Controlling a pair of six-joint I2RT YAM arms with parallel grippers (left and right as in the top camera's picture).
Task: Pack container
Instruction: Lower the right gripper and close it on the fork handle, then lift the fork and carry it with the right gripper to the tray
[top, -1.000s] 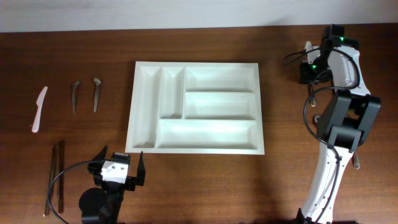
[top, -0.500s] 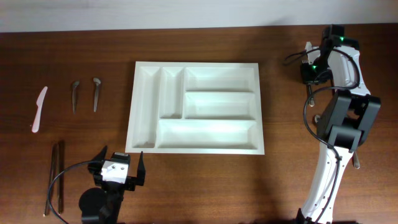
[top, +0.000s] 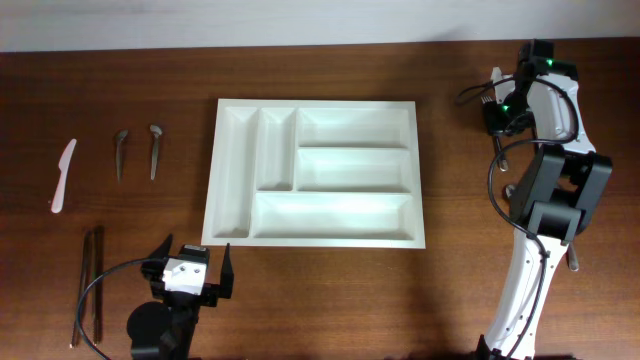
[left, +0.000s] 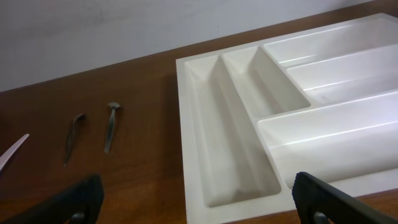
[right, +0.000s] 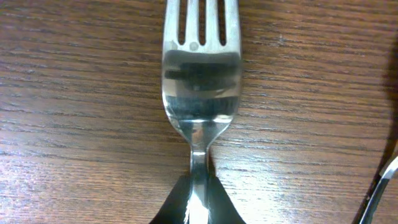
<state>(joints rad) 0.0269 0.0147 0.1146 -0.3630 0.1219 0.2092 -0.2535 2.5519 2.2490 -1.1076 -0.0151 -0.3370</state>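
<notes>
right pincer (right: 198, 202): i see it pinching a fork (right: 200, 81) by the neck on the tabletop (right: 74, 124). left pincer (top: 195, 252): spread wide, near one corner of the container (top: 315, 104), which lies mid-tabletop between both arms.

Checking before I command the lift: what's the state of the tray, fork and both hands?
tray: empty, all five compartments.
fork: lying on table, gripped at the neck.
right hand: shut on fork.
left hand: open, holding nothing.

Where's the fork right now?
Right wrist view: the fork lies on the table, neck pinched by the right gripper, right of the white tray.
</notes>
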